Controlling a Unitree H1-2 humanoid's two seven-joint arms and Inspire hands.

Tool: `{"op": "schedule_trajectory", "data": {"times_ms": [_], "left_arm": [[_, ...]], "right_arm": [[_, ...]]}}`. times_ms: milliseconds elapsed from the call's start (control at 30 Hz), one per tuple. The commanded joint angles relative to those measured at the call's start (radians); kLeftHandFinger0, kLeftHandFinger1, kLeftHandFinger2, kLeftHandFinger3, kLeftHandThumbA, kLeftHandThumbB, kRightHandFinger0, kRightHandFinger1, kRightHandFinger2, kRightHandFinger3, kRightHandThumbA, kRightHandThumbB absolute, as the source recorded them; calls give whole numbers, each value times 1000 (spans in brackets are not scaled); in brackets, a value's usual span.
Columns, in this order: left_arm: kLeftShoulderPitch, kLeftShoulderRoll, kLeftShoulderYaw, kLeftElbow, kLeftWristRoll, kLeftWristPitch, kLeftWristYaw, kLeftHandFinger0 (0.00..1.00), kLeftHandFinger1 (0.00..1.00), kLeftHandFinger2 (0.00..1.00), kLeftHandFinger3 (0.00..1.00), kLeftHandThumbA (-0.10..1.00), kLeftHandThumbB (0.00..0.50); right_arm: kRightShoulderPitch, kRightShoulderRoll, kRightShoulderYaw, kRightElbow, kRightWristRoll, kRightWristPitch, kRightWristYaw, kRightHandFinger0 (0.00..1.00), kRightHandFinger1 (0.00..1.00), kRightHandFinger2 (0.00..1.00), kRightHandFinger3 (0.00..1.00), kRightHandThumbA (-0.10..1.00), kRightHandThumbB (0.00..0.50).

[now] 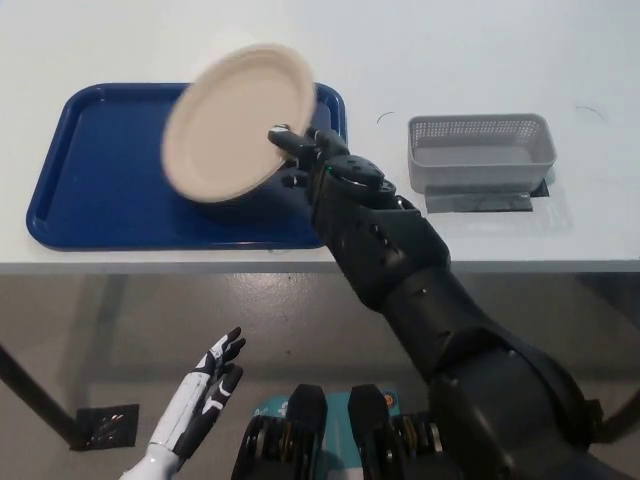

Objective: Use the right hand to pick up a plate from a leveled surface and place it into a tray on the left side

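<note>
A beige paper plate point(235, 125) hangs tilted over the right half of the blue tray point(100, 180), its near edge low over the tray floor. My black right hand point(305, 160) is letting go of the plate's right rim, with the arm reaching in from the bottom right across the table edge. My white left hand point(205, 395) rests open below the table at the lower left, fingers spread, holding nothing.
A grey mesh basket point(480, 150) stands on the white table point(480, 50) to the right of the tray, on a dark mat. The table's front edge runs across the middle of the picture; grey floor lies below it.
</note>
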Motion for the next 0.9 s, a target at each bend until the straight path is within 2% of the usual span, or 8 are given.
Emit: {"op": "schedule_trajectory", "data": {"times_ms": [0,233,467,633,667,733,767,867], "left_arm": [[-18,3,-4,-11,-7,1,-9,1000,1000,1000,1000,971,362],[-31,5,-14,-2,-9,-5,-21,1000,1000,1000,1000,953,357],[-43,0,-23,14,-3,-15,-22,1000,1000,1000,1000,943,354],[-36,-1,-29,12,-11,-11,-29,1000,1000,1000,1000,935,353],[-37,-1,-29,13,-12,-14,-28,1000,1000,1000,1000,940,352],[-53,6,-27,23,-9,-21,-28,1000,1000,1000,1000,946,343],[-57,6,-26,26,-6,-16,-27,1000,1000,1000,1000,952,352],[-64,6,-25,43,-11,-28,-27,1000,1000,1000,1000,947,357]], "right_arm": [[-103,12,2,39,-48,-24,226,1000,1000,1000,1000,896,291],[-109,-6,-5,42,-77,-25,290,1000,1000,1000,1000,1000,439],[-102,-30,-9,-13,-92,32,379,1000,1000,1000,1000,1000,479],[45,-61,29,-335,-131,134,339,1000,1000,1000,1000,1000,499],[68,-68,36,-388,-122,137,333,1000,1000,1000,1000,993,471],[159,-134,94,-632,-41,137,314,1000,1000,1000,1000,937,457],[188,-189,147,-727,0,137,333,1000,1000,1000,1000,993,462],[242,-315,234,-961,152,137,246,1000,1000,1000,1000,990,476]]}}
